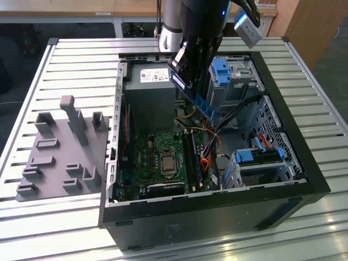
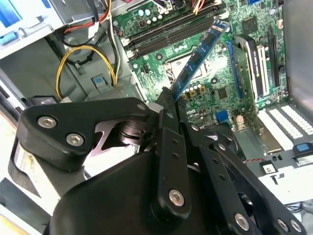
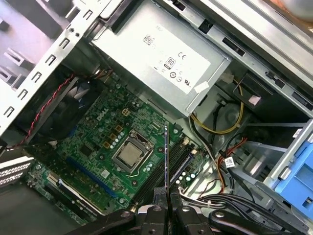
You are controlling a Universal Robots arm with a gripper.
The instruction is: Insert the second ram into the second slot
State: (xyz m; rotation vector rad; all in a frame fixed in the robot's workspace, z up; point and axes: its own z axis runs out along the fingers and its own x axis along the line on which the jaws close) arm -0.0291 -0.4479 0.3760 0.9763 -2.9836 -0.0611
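My gripper (image 1: 184,76) is shut on the second ram (image 1: 200,102), a long thin blue board held tilted in the air above the open computer case. In the second wrist view the ram (image 2: 198,55) sticks out from my gripper (image 2: 166,102) over the green motherboard (image 2: 244,73). The first wrist view has it edge-on (image 3: 167,156) between the fingers (image 3: 159,200), hanging above the dark memory slots (image 3: 178,164) beside the processor socket (image 3: 129,154). The stick is apart from the slots (image 1: 193,160). I cannot tell which slot is the second one.
The black case (image 1: 217,212) lies open on a slatted metal table (image 1: 81,60). Inside it are a grey power supply (image 3: 166,54), blue drive-bay latches (image 1: 223,70) and loose cables (image 1: 209,147). A grey fixture plate (image 1: 60,152) lies at the exterior view's left.
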